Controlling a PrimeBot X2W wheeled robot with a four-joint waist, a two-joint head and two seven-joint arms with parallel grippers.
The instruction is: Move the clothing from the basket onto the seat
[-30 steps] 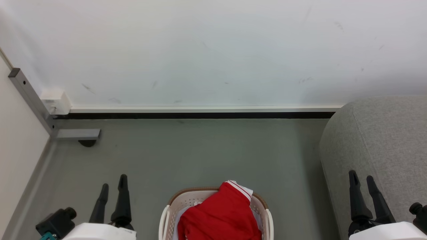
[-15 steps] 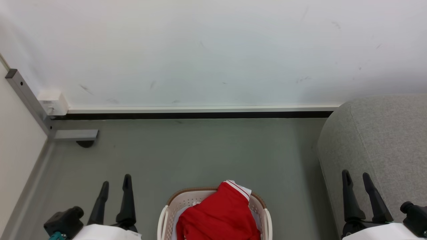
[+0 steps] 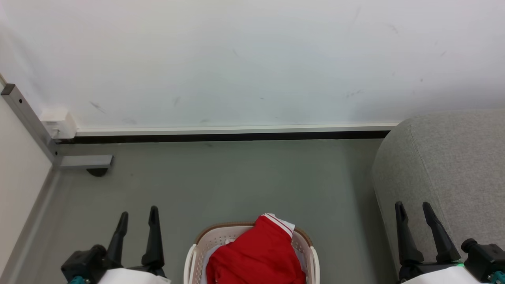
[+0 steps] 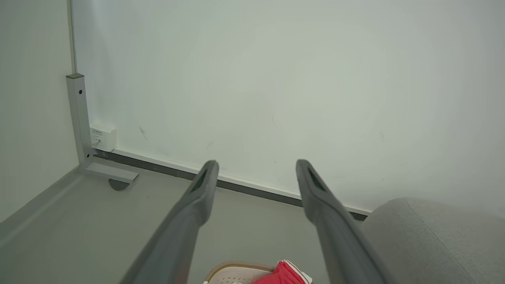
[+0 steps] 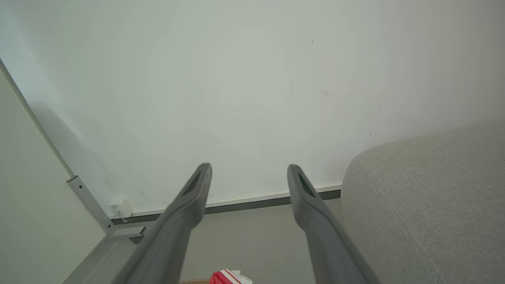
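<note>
- Head view: the basket (image 3: 196, 239) stands on the grey floor (image 3: 236, 177) at the bottom middle, cut off by the lower edge. The red clothing (image 3: 256, 254) lies heaped inside it, and its white striped trim (image 3: 282, 223) rises over the far rim. The seat (image 3: 446, 157) stands to the right of the basket, apart from it, with its rounded corner towards the wall (image 3: 236, 59). The left end effector (image 3: 138, 213) hangs over the floor to the left of the basket, its fingers spread and holding nothing. The right end effector (image 3: 412, 206) is in front of the seat's near face, likewise spread and empty. A metal post (image 3: 23, 118) and a small white box (image 3: 59, 123) sit in the far left corner, above the baseboard (image 3: 236, 129).
- Left wrist view: the two fingers (image 4: 197, 197) stand wide apart and point at the wall. Part of the basket's rim and a corner of the clothing show at the bottom edge, with the seat at the lower right.
- Right wrist view: the fingers (image 5: 189, 205) are parted with nothing between them. The seat lies at the right, and a scrap of the clothing's trim shows at the bottom edge.
</note>
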